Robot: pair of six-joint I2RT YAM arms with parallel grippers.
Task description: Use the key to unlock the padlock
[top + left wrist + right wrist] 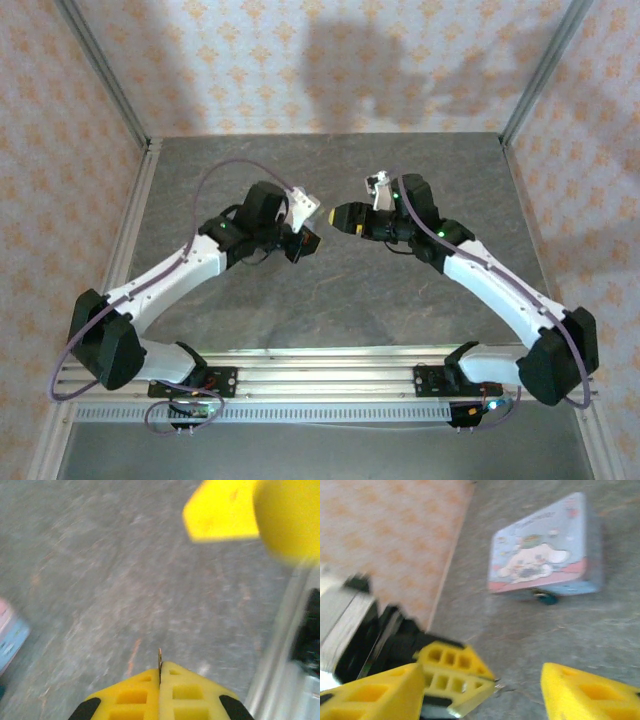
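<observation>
The table (400,310) is a grey, stone-veined slab with faint orange scuffs. A pastel cartoon-printed tin (540,550) lies flat on it, lid up, a small blue padlock (548,598) at its edge, blurred. An aluminium rail (330,365) runs along the near side.

A robot lab booth: grey table (330,305), patterned wall panels (250,60), aluminium posts (102,65), arms (180,270) bolted to a rail (320,362).
</observation>
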